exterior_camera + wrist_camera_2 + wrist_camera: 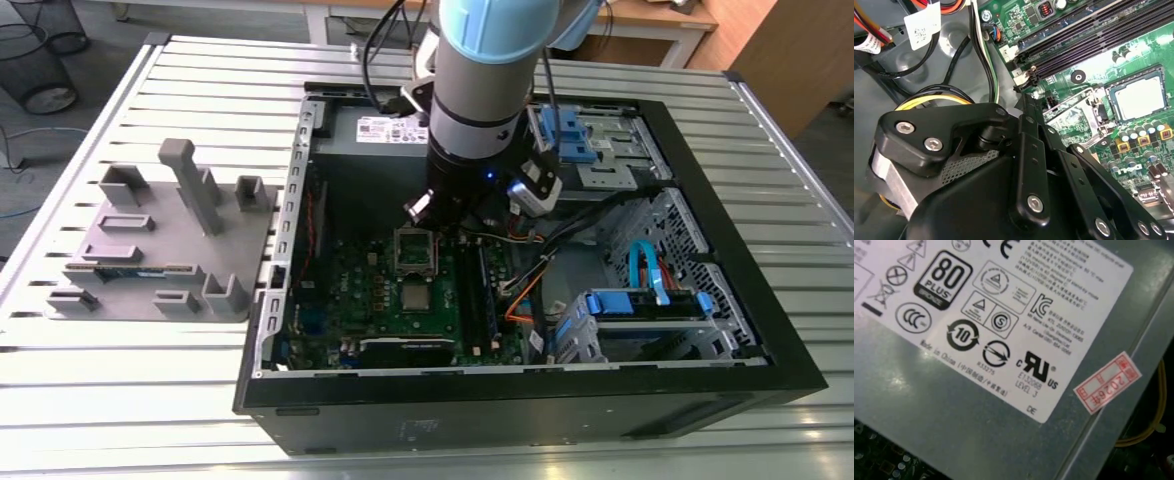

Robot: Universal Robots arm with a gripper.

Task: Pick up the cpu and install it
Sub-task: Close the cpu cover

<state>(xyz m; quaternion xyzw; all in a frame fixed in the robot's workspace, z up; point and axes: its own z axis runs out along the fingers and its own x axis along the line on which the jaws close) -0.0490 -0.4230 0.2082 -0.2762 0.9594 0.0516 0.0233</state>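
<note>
Labels: white label [1004,315] of certification marks and red-bordered sticker [1107,382] sat on the grey power supply [954,420].
Surface: open black computer case [467,415] lay on a slatted metal table [134,400].
Chip: small silver square cpu [1139,97] lay flat on the green motherboard [1104,62].
Arm: black gripper [457,215] hung above the board; closed, holding nothing.

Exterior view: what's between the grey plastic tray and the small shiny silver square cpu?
Exterior view: the black computer case's side wall, then green motherboard, separate tray from cpu.

Free room above cpu [420,297]; cables [527,287] nearby
</note>
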